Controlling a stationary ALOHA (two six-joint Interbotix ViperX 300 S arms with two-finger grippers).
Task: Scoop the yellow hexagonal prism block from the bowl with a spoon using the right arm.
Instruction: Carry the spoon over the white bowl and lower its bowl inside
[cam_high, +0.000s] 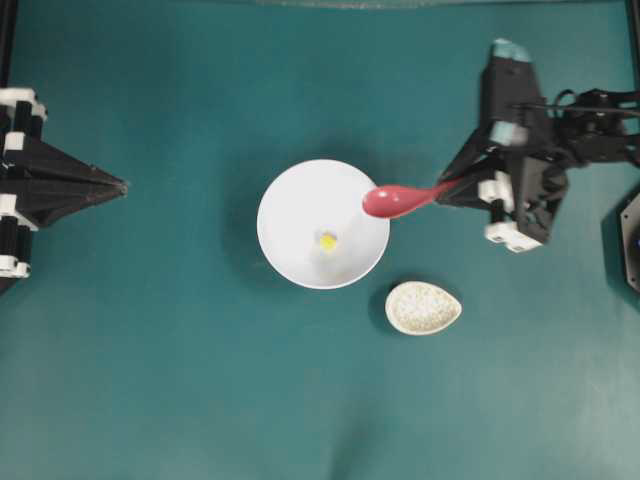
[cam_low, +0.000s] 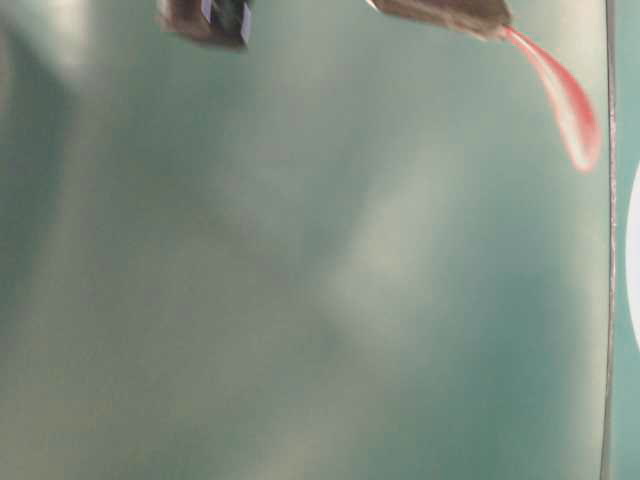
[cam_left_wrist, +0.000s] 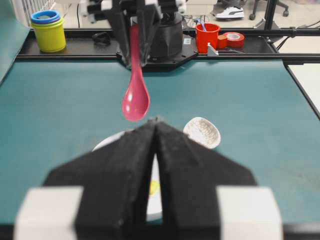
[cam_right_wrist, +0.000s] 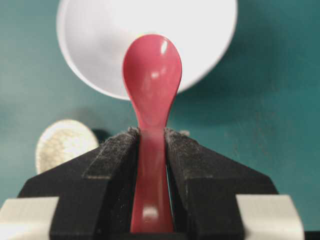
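The white bowl (cam_high: 300, 205) sits at the table's middle with the tiny yellow block (cam_high: 327, 241) inside it, near its centre. My right gripper (cam_high: 452, 186) is shut on the handle of the pink-red spoon (cam_high: 398, 199), whose scoop hangs over the bowl's right rim, above the table. In the right wrist view the spoon (cam_right_wrist: 151, 75) points from the gripper (cam_right_wrist: 151, 134) over the bowl (cam_right_wrist: 100, 35); the block is hidden there. My left gripper (cam_high: 122, 185) is shut and empty at the left edge. Its view shows the gripper (cam_left_wrist: 156, 121), spoon (cam_left_wrist: 135, 98), bowl (cam_left_wrist: 111, 142) and block (cam_left_wrist: 153, 187).
A small speckled egg-shaped spoon rest (cam_high: 423, 307) lies just right of and below the bowl, also in the left wrist view (cam_left_wrist: 202, 132) and the right wrist view (cam_right_wrist: 62, 142). Cups and a red tape roll (cam_left_wrist: 232, 39) stand beyond the table's far edge.
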